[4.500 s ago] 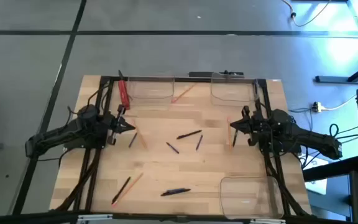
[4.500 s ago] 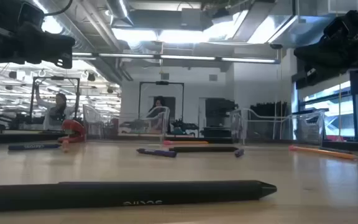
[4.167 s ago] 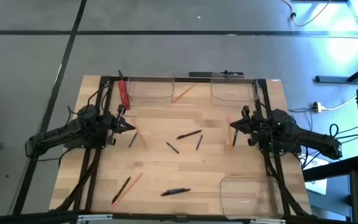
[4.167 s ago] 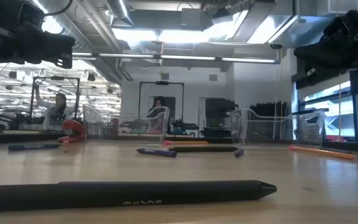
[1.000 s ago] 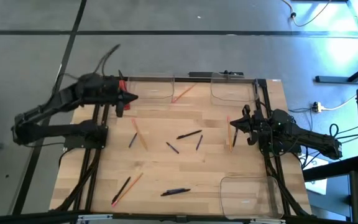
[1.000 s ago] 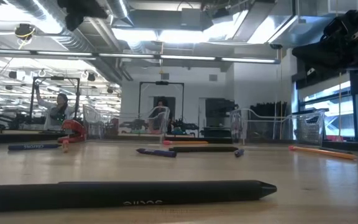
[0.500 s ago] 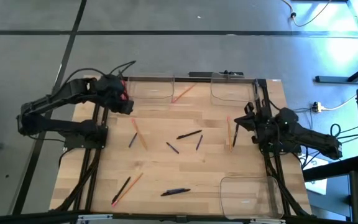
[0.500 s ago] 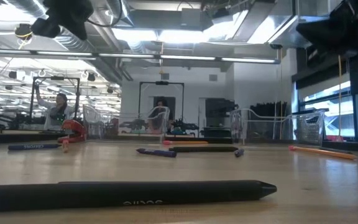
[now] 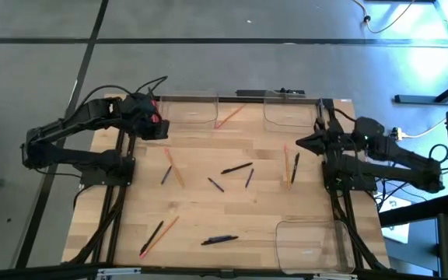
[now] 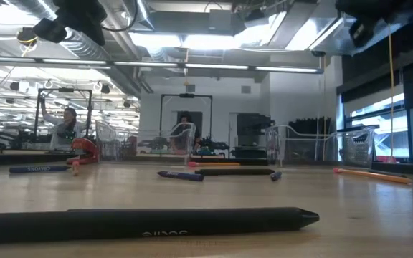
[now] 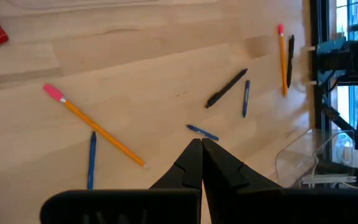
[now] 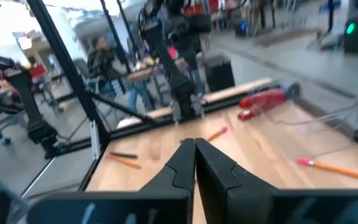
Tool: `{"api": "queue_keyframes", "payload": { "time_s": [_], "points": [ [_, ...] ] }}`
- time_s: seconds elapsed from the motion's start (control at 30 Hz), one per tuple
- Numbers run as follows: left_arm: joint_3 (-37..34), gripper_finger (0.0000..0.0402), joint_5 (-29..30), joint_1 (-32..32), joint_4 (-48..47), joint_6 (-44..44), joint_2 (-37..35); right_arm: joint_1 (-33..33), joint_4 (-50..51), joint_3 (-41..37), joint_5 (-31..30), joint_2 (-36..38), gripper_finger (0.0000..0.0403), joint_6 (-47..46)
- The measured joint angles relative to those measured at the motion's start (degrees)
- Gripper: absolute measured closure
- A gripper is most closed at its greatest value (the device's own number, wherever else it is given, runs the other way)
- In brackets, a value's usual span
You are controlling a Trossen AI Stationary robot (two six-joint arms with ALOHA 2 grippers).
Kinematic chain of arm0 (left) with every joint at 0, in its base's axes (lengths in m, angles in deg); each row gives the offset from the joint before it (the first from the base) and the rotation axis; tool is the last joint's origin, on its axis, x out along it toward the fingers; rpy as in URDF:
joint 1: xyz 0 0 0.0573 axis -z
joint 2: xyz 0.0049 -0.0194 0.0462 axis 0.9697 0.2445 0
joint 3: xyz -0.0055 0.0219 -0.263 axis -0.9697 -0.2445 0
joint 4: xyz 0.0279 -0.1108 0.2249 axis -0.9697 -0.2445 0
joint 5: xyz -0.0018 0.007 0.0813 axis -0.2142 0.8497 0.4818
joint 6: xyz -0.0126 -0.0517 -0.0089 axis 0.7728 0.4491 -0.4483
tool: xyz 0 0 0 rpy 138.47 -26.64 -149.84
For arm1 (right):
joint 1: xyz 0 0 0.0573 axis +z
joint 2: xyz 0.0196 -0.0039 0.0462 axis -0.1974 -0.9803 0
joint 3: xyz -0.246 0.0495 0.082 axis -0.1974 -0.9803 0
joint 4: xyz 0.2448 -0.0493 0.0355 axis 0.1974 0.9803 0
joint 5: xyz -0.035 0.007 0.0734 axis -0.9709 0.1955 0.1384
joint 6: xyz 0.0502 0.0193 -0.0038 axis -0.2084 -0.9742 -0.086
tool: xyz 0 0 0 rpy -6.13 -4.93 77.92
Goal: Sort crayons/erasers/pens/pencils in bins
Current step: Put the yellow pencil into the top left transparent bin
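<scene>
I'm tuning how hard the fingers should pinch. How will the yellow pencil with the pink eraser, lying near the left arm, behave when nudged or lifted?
The pencil looks thin, straight and rigid, so it should not flex. It lies flat on the smooth wooden table, so a sideways nudge will probably roll or pivot it. Being so slim, it is likely light and could slip from a loose pinch.
</scene>
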Motion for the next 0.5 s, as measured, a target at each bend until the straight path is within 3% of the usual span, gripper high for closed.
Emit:
{"api": "queue_keyframes", "payload": {
  "time_s": [0.3,0.5],
  "points": [
    [-0.02,0.0401,-0.52,0.02,-8.06,6.19,2.96,0.00,12.80,13.31,4.68,-15.10,0.0388,5.99],
    [-0.02,0.0401,-0.52,0.00,-12.46,7.98,7.31,0.00,14.46,17.26,9.31,-20.18,0.0388,9.84]
  ]
}}
